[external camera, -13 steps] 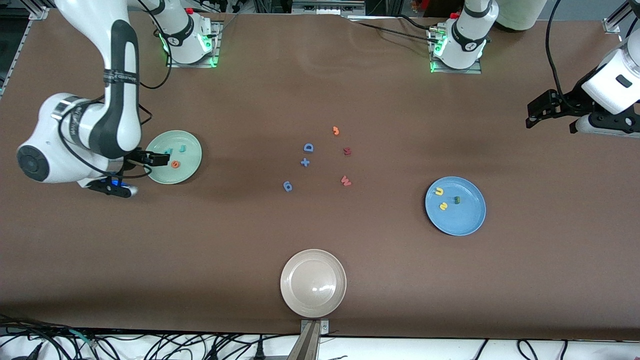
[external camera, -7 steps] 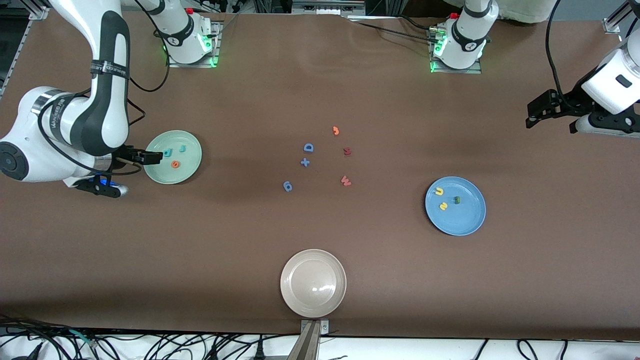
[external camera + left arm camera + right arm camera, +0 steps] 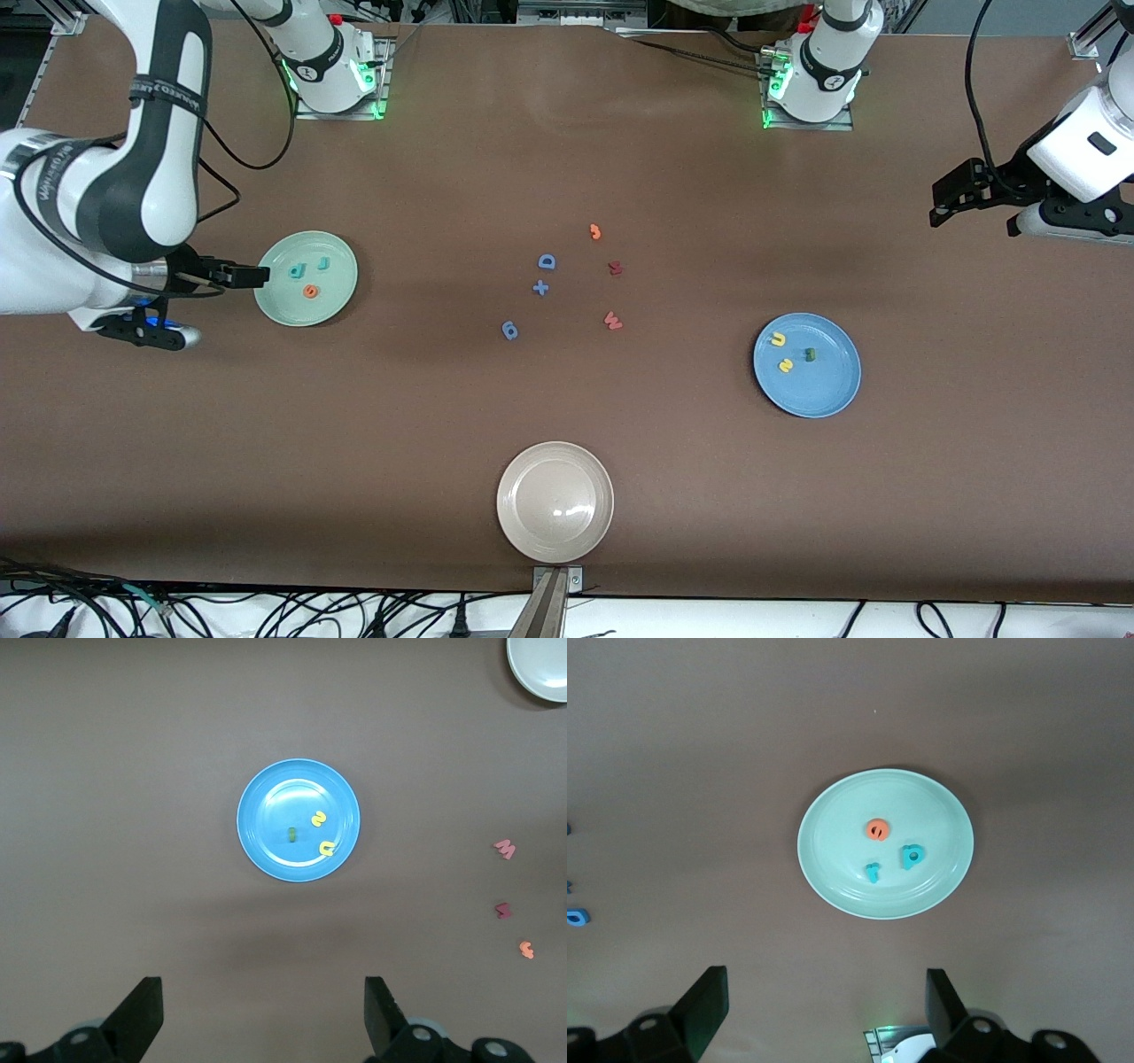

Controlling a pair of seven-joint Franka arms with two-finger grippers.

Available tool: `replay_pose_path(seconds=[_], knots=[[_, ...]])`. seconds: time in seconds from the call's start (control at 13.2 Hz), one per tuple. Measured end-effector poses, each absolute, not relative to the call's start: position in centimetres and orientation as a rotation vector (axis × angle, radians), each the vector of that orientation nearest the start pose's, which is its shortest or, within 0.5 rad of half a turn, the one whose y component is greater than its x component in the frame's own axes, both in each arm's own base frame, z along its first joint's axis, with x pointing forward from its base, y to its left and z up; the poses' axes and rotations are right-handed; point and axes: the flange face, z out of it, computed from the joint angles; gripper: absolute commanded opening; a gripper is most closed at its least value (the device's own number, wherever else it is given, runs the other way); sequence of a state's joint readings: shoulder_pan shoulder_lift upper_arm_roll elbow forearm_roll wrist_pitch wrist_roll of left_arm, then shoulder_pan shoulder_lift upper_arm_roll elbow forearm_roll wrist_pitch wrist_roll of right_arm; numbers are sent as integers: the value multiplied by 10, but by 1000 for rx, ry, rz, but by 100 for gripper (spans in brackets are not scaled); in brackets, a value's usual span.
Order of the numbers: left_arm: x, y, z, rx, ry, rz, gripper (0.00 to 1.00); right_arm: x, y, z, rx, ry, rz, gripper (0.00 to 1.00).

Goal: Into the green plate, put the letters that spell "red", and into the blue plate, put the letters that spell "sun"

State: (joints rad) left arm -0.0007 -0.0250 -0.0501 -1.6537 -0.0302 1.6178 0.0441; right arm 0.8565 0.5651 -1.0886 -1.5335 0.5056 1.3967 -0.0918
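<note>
- The green plate [image 3: 306,278] sits toward the right arm's end of the table, carrying the teal "r" [image 3: 323,262], the teal "d" [image 3: 296,270] and the orange "e" [image 3: 310,291], all lying apart from one another.
- The blue plate [image 3: 807,364] lies toward the left arm's end, nearer the front camera than the loose pile, with the yellow "u" [image 3: 778,338], the yellow "s" [image 3: 785,365] and the dark green "n" [image 3: 809,354] on it.
- The right gripper [image 3: 251,276] hangs over the green plate's rim, fingers spread and carrying nothing; the right wrist view confirms empty jaws above the plate.
- The left gripper [image 3: 946,196] waits over bare table at its own end, jaws wide apart and empty.
- By the look of it, both words are sorted and the job is essentially finished.
- The risk from here: a low sweep by the right gripper could clip the rim, tip the plate and scatter its letters.
- Stray pieces mid-table, the blue D [image 3: 547,261] and the orange hooked piece [image 3: 595,232] among them, could tempt a needless extra pick. The beige plate [image 3: 555,501] holds nothing.
</note>
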Motion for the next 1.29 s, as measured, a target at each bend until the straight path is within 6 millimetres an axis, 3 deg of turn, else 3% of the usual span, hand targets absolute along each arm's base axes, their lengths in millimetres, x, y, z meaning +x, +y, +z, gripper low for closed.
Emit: replay_pose_path(seconds=[0.15, 0.6, 1.06, 1.29], knots=[[549, -32, 603, -3167, 148, 18, 100, 613, 21, 452, -3004, 281, 570, 99], [549, -32, 603, -3167, 148, 17, 100, 608, 10, 480, -2974, 274, 508, 99], [549, -32, 603, -3167, 148, 18, 100, 612, 2, 474, -2952, 262, 518, 99], [549, -32, 603, -3167, 148, 17, 100, 619, 8, 472, -2977, 186, 541, 99]])
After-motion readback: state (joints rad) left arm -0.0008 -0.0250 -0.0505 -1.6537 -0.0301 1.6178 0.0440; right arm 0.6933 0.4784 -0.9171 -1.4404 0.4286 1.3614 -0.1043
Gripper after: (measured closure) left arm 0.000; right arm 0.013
